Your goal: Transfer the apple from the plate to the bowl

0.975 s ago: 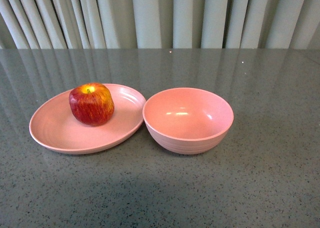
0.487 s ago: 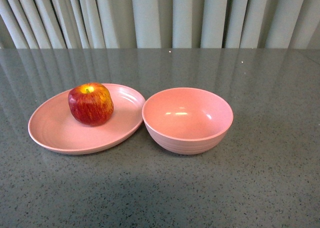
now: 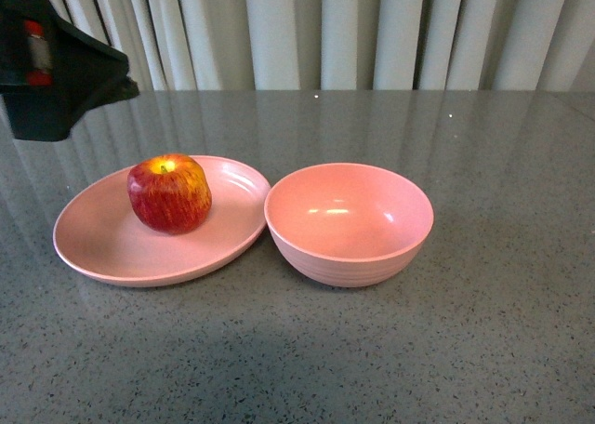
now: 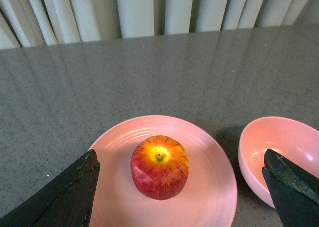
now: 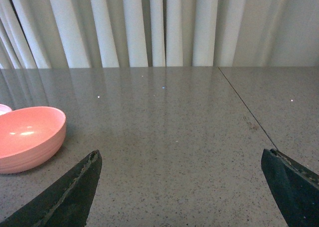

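Note:
The red apple point(image 3: 170, 193) with its yellow stem hollow stands upright on the shallow pink plate point(image 3: 98, 243) at the left. The deep pink bowl point(image 3: 349, 224) stands empty right beside the plate, rim to rim. My left arm point(image 3: 56, 66) shows dark at the upper left, above and on the near side of the plate. In the left wrist view my left gripper point(image 4: 180, 155) is open and empty above the apple point(image 4: 159, 167), which lies between the wide-spread fingers, with the plate point(image 4: 212, 182) under it and the bowl point(image 4: 279, 147) beside it. My right gripper point(image 5: 180, 155) is open and empty over bare table, off to the side of the bowl point(image 5: 27, 137).
The grey speckled table point(image 3: 502, 350) runs back to pale pleated curtains point(image 3: 372, 33). A thin seam point(image 5: 244, 110) crosses the tabletop in the right wrist view. A sliver of the plate point(image 5: 3, 108) shows behind the bowl there.
My left arm has come into the front view at the upper left. The apple, plate and bowl stay where they were.

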Controlling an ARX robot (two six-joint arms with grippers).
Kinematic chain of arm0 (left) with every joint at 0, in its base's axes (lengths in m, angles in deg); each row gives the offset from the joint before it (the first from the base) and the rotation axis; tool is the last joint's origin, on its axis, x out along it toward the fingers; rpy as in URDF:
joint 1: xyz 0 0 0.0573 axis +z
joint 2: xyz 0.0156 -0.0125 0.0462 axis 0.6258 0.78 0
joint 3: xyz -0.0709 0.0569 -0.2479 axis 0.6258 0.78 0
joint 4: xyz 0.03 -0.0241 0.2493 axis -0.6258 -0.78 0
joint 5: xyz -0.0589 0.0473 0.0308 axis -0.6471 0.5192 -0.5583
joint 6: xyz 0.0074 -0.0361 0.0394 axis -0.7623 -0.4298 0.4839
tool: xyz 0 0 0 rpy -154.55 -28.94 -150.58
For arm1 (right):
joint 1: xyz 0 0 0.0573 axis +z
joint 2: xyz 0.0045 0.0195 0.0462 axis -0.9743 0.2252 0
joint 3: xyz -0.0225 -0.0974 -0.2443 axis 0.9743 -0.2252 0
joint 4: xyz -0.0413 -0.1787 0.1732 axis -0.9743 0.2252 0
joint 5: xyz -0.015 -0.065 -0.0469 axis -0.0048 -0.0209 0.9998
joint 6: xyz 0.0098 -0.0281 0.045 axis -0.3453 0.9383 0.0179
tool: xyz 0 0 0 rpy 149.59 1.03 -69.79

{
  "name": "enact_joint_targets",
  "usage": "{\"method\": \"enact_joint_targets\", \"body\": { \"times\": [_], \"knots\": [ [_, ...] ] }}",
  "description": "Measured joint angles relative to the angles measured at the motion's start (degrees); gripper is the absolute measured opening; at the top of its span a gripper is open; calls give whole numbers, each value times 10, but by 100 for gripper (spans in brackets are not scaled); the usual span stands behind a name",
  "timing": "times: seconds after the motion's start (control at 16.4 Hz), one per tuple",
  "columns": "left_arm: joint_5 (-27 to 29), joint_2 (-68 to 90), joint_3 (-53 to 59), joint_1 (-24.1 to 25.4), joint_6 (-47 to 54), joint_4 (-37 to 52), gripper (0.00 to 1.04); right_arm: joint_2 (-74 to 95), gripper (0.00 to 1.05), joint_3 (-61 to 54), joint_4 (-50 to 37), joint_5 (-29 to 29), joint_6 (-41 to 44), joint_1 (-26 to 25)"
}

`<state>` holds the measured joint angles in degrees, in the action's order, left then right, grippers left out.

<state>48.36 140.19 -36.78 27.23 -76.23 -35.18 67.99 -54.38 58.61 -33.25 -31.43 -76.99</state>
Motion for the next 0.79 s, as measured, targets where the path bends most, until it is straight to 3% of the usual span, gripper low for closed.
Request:
{"method": "enact_joint_targets", "body": {
  "times": [0.18, 0.24, 0.79],
  "knots": [
    [-9, 104, -73, -2, -4, -21, 98, 0, 98, 0, 0, 0, 0, 0],
    [-16, 200, -145, -7, -8, -61, 98, 0, 98, 0, 0, 0, 0, 0],
    [0, 285, -168, -4, -37, -96, 98, 0, 98, 0, 0, 0, 0, 0]
  ]
}}
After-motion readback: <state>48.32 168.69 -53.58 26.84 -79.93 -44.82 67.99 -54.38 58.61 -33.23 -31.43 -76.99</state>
